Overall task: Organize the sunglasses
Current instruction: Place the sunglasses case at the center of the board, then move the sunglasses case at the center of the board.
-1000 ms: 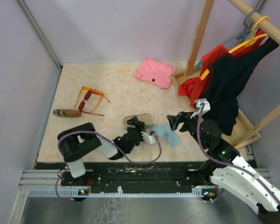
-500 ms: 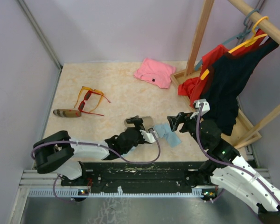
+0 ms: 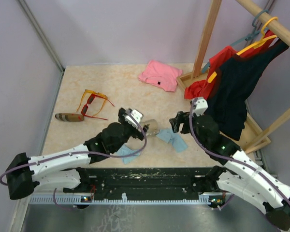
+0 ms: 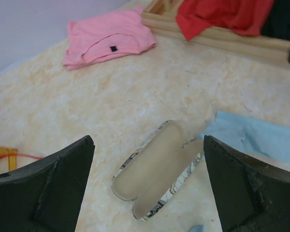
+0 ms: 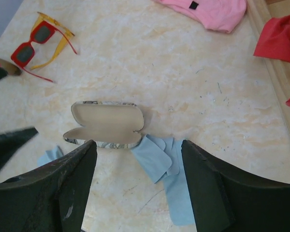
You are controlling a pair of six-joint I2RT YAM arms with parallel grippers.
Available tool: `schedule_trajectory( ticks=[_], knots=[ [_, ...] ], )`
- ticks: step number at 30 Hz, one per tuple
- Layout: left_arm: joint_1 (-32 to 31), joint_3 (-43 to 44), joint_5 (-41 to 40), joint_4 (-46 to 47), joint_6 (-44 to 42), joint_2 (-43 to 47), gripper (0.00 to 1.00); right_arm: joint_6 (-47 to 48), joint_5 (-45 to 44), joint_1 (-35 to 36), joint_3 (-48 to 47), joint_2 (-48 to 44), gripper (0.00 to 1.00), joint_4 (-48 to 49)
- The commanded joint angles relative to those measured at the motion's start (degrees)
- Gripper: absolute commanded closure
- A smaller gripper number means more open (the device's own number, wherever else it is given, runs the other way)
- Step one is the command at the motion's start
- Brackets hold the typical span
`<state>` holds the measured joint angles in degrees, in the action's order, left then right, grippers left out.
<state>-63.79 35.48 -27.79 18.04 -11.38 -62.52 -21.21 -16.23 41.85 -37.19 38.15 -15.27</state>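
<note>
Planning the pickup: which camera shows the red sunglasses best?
Right wrist. The red sunglasses lie whole and largest there, both dark lenses and arms clear. Top external shows them whole but small, near the brown case. Left wrist catches only a thin red sliver at its left edge.

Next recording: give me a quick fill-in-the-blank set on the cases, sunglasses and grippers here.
1. The patterned case lies ___, its beige inside bare.
2. The red sunglasses and orange sunglasses lie next to a closed case coloured ___.
3. The left gripper and right gripper each hold ___.
Missing words: open; brown; nothing.
</note>
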Motion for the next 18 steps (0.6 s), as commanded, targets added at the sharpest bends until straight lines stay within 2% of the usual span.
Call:
schedule_trajectory(
  ticks=[1,6,11,18],
  knots=[
    [7.6,3.2,-1.2,-12.9,25.4,3.0,0.03,-0.9,4.5,-0.4,-5.7,8.6,0.31,-0.1],
    [14.7,-2.0,1.1,-16.6,37.0,6.1,0.12,0.2,8.9,-1.6,-8.8,20.2,0.37,3.4],
    [18.4,-4.3,4.0,-18.0,39.4,4.8,0.15,0.8,12.9,-4.5,-10.4,30.5,0.40,9.9],
    [19.0,-5.0,4.5,-17.5,39.8,4.1,0.15,3.8,19.5,-5.6,-12.5,43.1,0.44,16.6]
  ],
)
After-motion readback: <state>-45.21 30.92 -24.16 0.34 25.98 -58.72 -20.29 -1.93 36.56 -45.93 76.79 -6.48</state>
